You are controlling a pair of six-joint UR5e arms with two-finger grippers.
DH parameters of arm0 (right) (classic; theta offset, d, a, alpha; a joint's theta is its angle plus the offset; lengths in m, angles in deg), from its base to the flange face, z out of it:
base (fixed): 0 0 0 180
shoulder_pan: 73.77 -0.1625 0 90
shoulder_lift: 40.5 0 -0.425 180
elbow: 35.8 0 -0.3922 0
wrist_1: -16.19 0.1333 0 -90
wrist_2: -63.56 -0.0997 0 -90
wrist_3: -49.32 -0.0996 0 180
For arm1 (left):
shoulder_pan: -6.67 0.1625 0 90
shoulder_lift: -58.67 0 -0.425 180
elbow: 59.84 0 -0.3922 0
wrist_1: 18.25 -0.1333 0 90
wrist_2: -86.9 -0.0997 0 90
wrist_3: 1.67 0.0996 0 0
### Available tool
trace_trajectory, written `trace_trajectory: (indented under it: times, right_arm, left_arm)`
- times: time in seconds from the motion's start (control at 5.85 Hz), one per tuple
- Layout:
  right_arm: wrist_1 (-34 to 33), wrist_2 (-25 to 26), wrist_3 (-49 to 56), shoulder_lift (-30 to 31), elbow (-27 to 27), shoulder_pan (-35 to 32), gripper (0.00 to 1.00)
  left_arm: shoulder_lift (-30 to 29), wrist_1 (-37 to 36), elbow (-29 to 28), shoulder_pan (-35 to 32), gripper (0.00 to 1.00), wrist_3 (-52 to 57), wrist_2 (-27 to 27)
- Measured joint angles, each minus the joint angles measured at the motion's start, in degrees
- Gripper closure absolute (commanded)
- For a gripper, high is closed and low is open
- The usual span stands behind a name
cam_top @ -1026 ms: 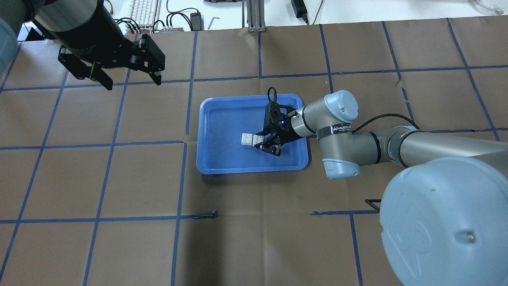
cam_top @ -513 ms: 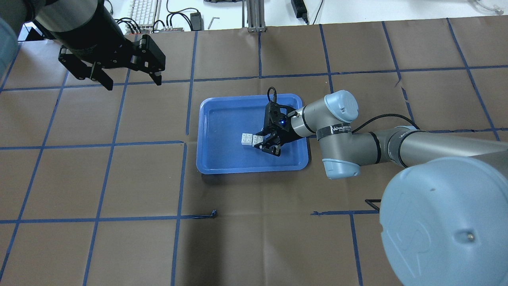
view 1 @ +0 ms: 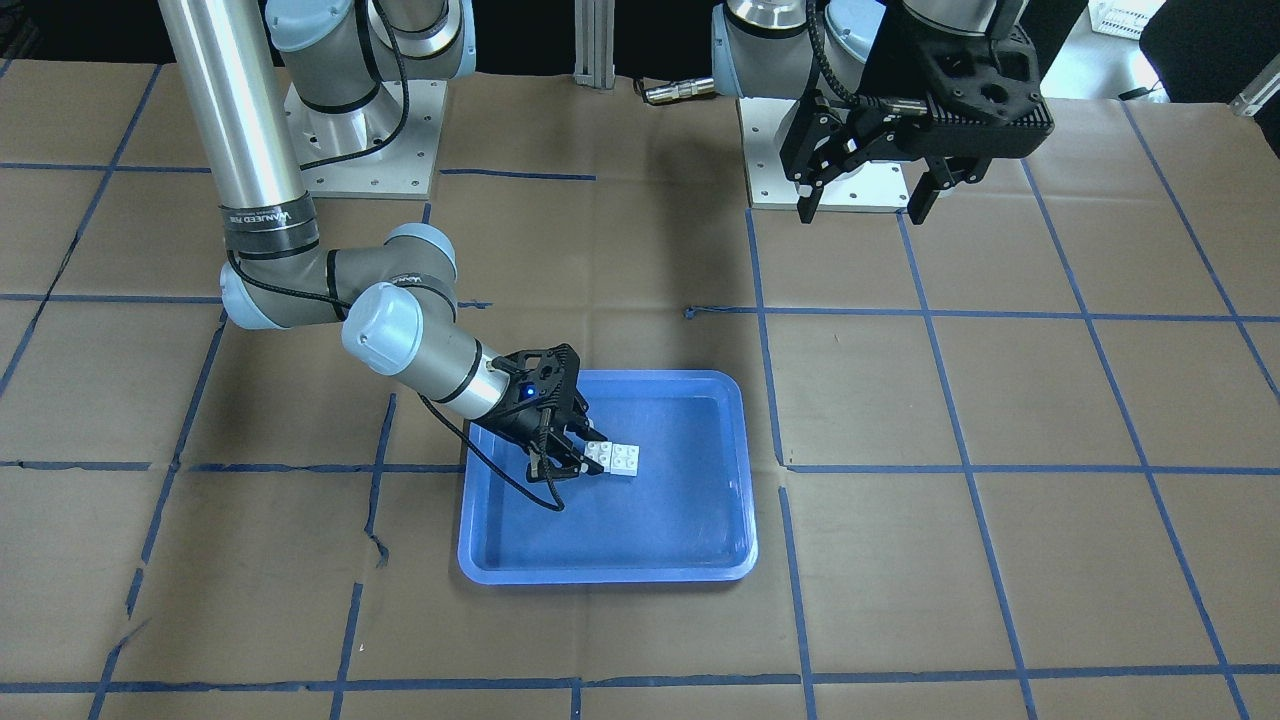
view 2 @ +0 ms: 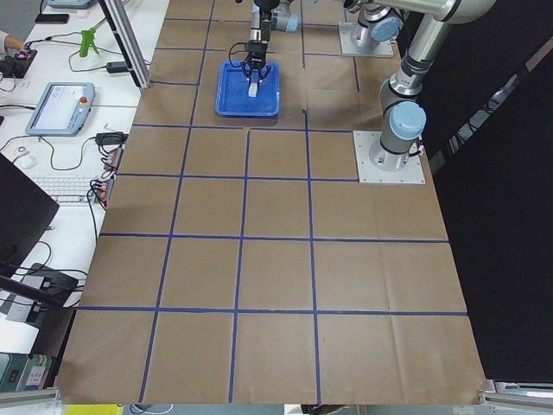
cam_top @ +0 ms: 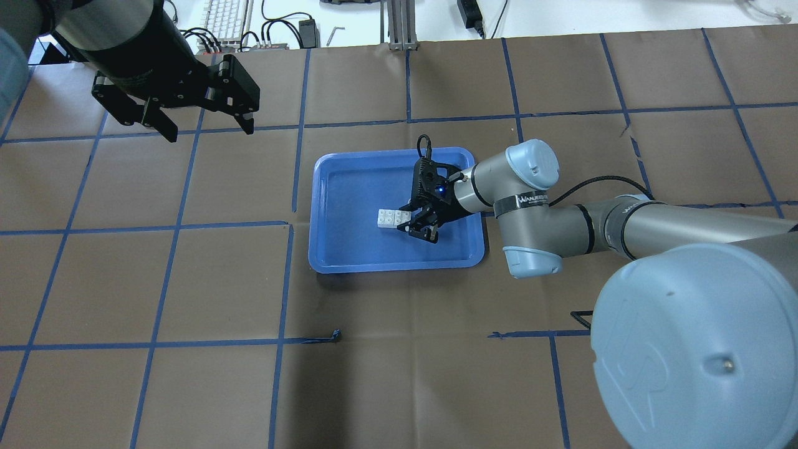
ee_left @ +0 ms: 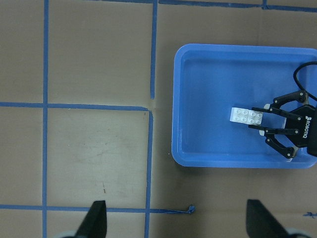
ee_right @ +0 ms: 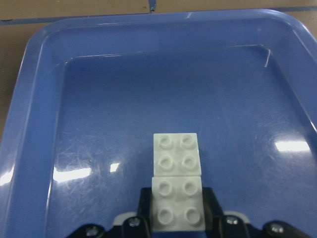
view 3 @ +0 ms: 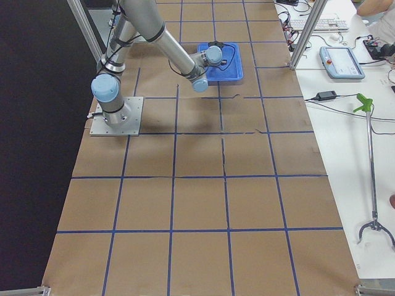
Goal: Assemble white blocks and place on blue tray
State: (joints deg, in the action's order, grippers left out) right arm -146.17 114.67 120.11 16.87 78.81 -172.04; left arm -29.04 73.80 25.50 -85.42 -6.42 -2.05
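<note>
Two white blocks (ee_right: 176,153) lie touching end to end in the middle of the blue tray (ee_right: 124,74). They also show in the overhead view (cam_top: 388,217), the front view (view 1: 620,458) and the left wrist view (ee_left: 241,114). My right gripper (cam_top: 406,219) reaches low into the tray (cam_top: 349,187) from its right side and is shut on the nearer block. The farther block sticks out beyond its fingertips. My left gripper (cam_top: 210,130) is open and empty, high above the table, far to the left of the tray and beyond it.
The tray (view 1: 650,530) sits on brown paper marked with blue tape squares. The two arm bases (view 1: 360,140) stand on the robot's side of the table. A keyboard (cam_top: 224,19) and cables lie past the far edge.
My right gripper has shifted slightly to the left in the tray, and the two white blocks moved with it. The left gripper has not moved.
</note>
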Motion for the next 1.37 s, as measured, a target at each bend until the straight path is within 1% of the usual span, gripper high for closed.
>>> trace_trajectory:
  times: [0.17, 0.34, 0.51, 0.68, 0.85, 1.03, 1.37]
  right_arm:
    - [0.0, 0.0, 0.0, -0.1, -0.1, -0.1, 0.78]
    - [0.0, 0.0, 0.0, -0.2, -0.1, -0.1, 0.74]
    - [0.0, 0.0, 0.0, -0.2, -0.1, -0.2, 0.71]
    - [0.0, 0.0, 0.1, -0.2, -0.1, -0.2, 0.71]
    - [0.0, 0.0, 0.0, -0.2, -0.1, -0.2, 0.65]
    - [0.0, 0.0, 0.0, -0.3, -0.1, -0.2, 0.50]
    - [0.0, -0.3, 0.0, -0.4, -0.1, -0.2, 0.43]
  left_arm:
    - [0.0, 0.1, 0.0, 0.0, 0.01, 0.0, 0.0]
    - [0.2, 0.2, 0.0, 0.0, 0.01, 0.0, -0.1]
    - [0.3, 0.3, 0.0, 0.0, 0.01, 0.1, -0.1]
    - [0.3, 0.2, 0.1, 0.0, 0.01, 0.1, 0.0]
    - [0.3, 0.0, 0.1, 0.0, 0.01, 0.0, 0.0]
    - [0.3, 0.0, 0.1, 0.0, 0.01, 0.0, 0.0]
    - [0.5, 0.4, 0.1, 0.0, 0.01, 0.0, -0.1]
